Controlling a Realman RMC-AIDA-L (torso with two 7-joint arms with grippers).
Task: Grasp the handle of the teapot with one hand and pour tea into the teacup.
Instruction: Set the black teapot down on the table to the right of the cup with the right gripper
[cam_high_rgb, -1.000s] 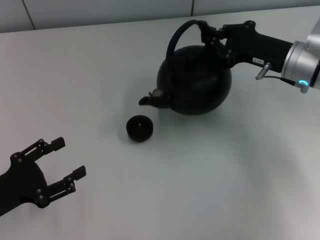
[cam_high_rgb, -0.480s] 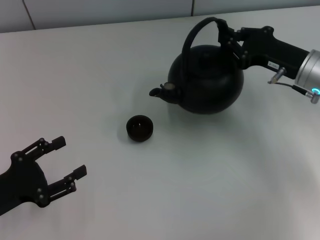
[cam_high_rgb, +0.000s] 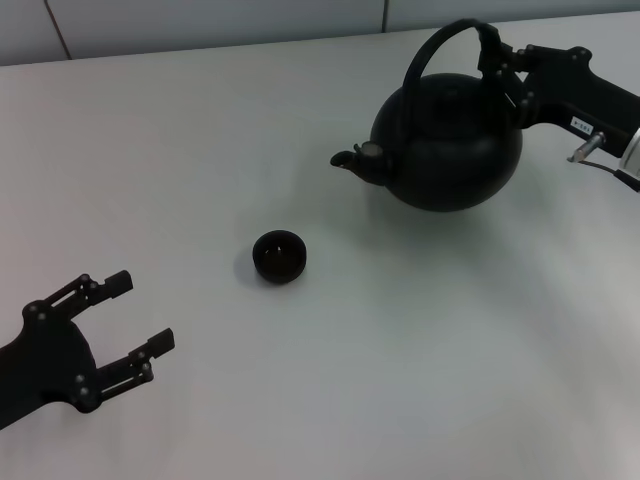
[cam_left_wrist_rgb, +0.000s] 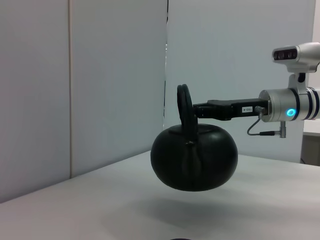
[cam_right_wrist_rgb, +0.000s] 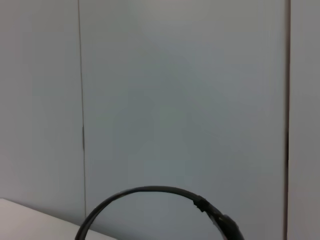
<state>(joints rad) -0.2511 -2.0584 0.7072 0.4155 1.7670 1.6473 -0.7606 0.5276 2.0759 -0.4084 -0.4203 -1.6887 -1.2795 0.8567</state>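
The round black teapot (cam_high_rgb: 450, 155) hangs above the white table at the far right, upright, spout (cam_high_rgb: 352, 160) pointing left. My right gripper (cam_high_rgb: 500, 62) is shut on the right side of its arched handle (cam_high_rgb: 440, 45). The left wrist view shows the teapot (cam_left_wrist_rgb: 194, 157) held off the table with its shadow beneath. The handle's arc (cam_right_wrist_rgb: 150, 192) shows in the right wrist view. The small dark teacup (cam_high_rgb: 279, 256) stands on the table, left of and nearer than the spout. My left gripper (cam_high_rgb: 125, 325) is open and empty at the near left.
The white table (cam_high_rgb: 400, 340) spreads around the cup and teapot. A grey panelled wall (cam_high_rgb: 200, 25) runs along its far edge.
My right gripper has carried the teapot right and away from the teacup, tipping it back from a forward pouring tilt to upright. The left arm has not moved.
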